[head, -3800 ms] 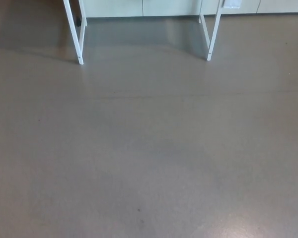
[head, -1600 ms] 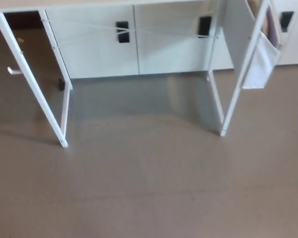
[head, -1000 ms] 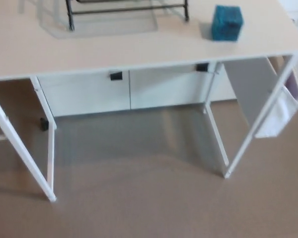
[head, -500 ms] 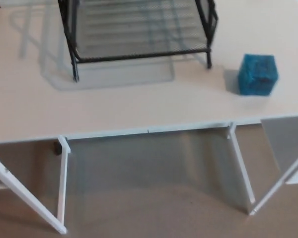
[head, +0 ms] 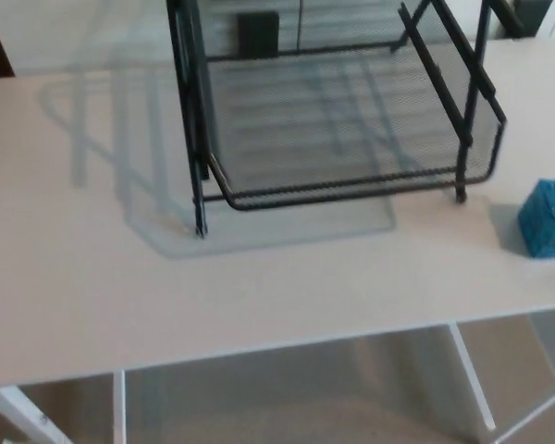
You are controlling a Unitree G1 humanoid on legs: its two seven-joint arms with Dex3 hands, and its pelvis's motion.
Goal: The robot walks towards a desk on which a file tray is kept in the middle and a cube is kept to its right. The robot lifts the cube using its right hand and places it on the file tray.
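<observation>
Teal cube (head: 550, 218) sits on pale wooden desk (head: 166, 296) at right edge of view, partly cut off. Near black wire-mesh file tray (head: 351, 188), right of its near right leg, not touching. Left hand, right hand both out of view; finger state cannot tell. Cube lies on right hand's side; carry would go left and far, into tray.
</observation>
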